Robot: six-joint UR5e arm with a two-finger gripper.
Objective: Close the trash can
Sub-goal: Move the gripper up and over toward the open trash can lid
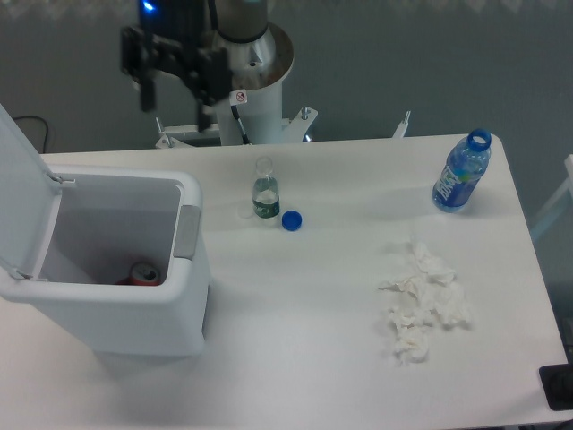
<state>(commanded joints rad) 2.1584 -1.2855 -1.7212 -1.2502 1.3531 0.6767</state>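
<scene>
- The trash can [134, 296], a large white boxy bin, sits on the bench [313, 358] well below the hand and a little to its left in the picture, at the bench's left end.
- Its flat white lid [22, 193] stands open, swung up and back on the side farthest left; a grey latch [187, 232] is on the opposite wall, roughly under the hand.
- Inside, at the bottom, lies a red can [143, 272].
- The hand [176, 67], dark and blurred, hangs above the bench's far edge near the robot's white base [255, 90]; two fingers point down, seemingly parted and holding nothing, but I cannot tell for certain.
- Closing has not begun, judging by the upright lid.
- Likely risks: a push low on the lid or on the bin wall could slide or tip the light bin instead of swinging the lid; pressing too close to the hinge may stall the lid partway; the latch may not catch.
- To the right of the hand and nearer the viewer: a small uncapped clear bottle [265, 199] with a blue cap [291, 219] just beside it.
- Far right: a blue water bottle [462, 172], capped.
- Crumpled white tissues [421, 305] lie below that.
- None of these lies between the hand and the lid.
</scene>
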